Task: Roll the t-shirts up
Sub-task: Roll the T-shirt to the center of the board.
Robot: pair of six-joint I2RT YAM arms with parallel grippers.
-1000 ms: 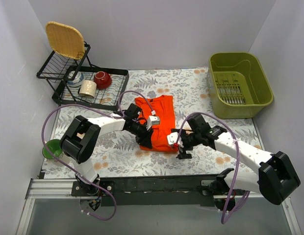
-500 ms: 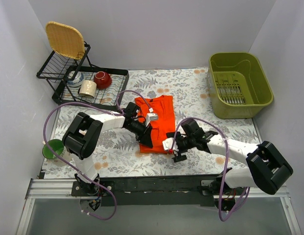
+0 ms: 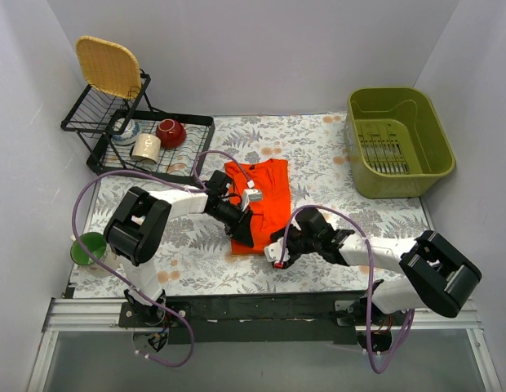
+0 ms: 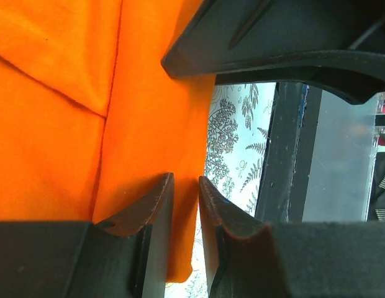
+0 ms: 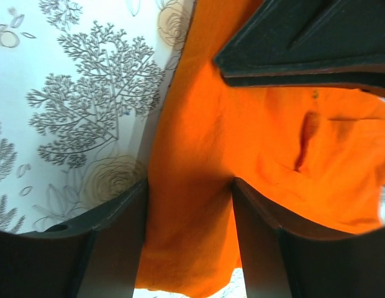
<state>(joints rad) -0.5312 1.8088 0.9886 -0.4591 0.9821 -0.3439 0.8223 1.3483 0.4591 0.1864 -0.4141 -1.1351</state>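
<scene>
The orange-red t-shirt [image 3: 265,196] lies folded into a narrow strip on the floral table mat, near the middle. My left gripper [image 3: 243,233] is at its near left corner. In the left wrist view the left gripper [image 4: 185,183] has its jaws nearly closed on the shirt's edge [image 4: 56,124]. My right gripper [image 3: 277,251] is at the near right corner. In the right wrist view the right gripper [image 5: 189,186] has its jaws apart, with the shirt's near hem [image 5: 292,124] filling the gap between them.
A black dish rack [image 3: 147,163] at the back left holds a red-brown bowl [image 3: 170,131], a cream mug [image 3: 145,147] and a woven tray [image 3: 108,65]. A green basin [image 3: 397,140] stands at the back right. A green cup [image 3: 90,247] sits at the left edge.
My right gripper has moved left along the near edge until the shirt's near hem lies between its jaws. My left gripper shifted slightly and stays on the near left corner.
</scene>
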